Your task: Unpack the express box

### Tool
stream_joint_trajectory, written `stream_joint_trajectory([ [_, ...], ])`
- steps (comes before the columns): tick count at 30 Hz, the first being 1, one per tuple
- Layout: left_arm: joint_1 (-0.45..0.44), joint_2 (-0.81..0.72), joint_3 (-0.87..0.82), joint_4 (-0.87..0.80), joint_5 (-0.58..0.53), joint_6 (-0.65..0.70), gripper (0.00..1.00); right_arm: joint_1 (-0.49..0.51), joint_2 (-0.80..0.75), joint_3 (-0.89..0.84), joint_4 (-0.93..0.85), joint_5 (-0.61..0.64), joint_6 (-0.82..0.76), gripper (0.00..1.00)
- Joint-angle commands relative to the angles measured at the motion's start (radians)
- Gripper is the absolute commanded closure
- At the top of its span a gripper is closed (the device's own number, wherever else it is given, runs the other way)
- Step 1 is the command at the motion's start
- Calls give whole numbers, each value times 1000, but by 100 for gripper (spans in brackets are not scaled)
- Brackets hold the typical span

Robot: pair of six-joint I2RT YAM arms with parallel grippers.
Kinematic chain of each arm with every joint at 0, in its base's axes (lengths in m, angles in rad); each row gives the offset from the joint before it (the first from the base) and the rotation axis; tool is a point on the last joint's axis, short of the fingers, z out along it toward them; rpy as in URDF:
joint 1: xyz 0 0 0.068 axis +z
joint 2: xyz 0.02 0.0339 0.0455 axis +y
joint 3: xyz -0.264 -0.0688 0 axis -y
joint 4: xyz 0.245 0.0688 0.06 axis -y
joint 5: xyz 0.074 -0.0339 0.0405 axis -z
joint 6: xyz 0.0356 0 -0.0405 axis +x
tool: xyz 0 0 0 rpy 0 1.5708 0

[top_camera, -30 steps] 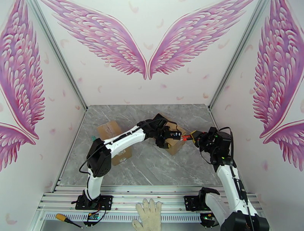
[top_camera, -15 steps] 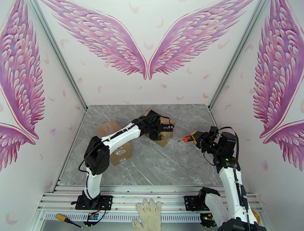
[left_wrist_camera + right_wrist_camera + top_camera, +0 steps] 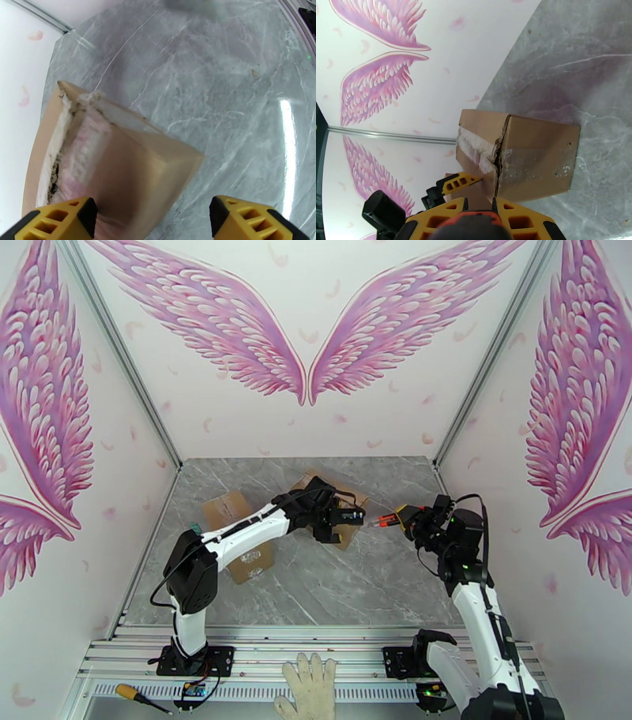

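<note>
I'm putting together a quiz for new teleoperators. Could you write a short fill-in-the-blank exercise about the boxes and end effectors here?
The table holds ___ cardboard boxes: a left box under the left arm and a taped box.
The left end effector straddles the taped box with its jaws ___.
In the top view, the right end effector holds a red tool to the ___ of the taped box.
Missing words: two; open; right.

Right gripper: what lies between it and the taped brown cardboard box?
Only the red tool that the right gripper grips, pointing at the taped brown cardboard box, seen in the top external view. Tip contact unclear.
</note>
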Motion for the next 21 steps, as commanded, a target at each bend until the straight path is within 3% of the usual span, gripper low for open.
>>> stream_joint_trajectory([
  [1,-2,-61,-25,35,33,0,20,31,20,59,32,67,-39,100],
  [7,-2,-79,-51,78,9,-16,18,36,64,49,91,106,-23,100],
  [11,19,-97,-30,93,7,-101,15,34,92,59,111,132,-37,100],
  [17,113,-132,22,140,32,-381,7,78,101,126,-65,244,-198,100],
  [21,199,-83,143,73,-39,-632,7,157,97,145,-169,382,-288,100],
])
